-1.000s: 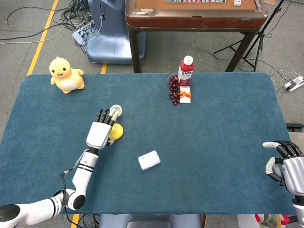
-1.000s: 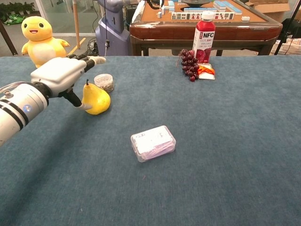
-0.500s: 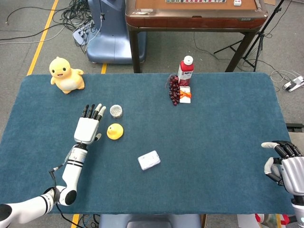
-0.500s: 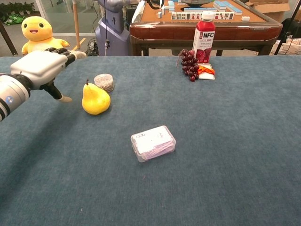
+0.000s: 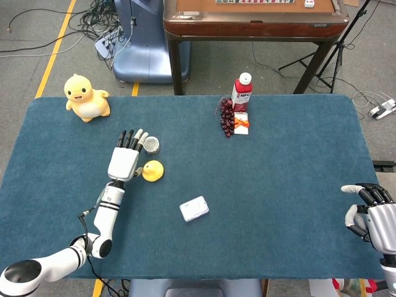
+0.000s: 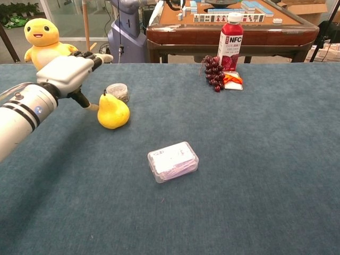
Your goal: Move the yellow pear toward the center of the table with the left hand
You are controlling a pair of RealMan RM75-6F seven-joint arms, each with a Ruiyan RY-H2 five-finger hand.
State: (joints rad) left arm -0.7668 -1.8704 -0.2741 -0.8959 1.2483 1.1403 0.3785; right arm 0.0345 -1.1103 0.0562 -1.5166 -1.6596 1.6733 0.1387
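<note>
Head view: the left hand [image 5: 124, 163] lies flat over the blue bench [image 5: 278, 161], fingers spread and holding nothing, its thumb side just beside the yellow pear [image 5: 153, 171], left of centre. A small round jar [image 5: 151, 145] sits just beyond. The right hand [image 5: 371, 216] hangs at the near right edge, fingers loosely curled, empty.

Chest view: the pear stands upright, the left hand's thumb at its neck; a clear plastic box [image 6: 172, 161] lies nearer, to the right.

One pear [image 6: 113, 111], one plush duck [image 6: 44, 43], one small jar [image 6: 118, 92], one grape bunch [image 6: 213, 72], one bottle [image 6: 230, 42], one orange packet [image 6: 232, 80], one clear box [image 6: 172, 161], two hands: left [image 6: 69, 71], right [image 5: 373, 216].
</note>
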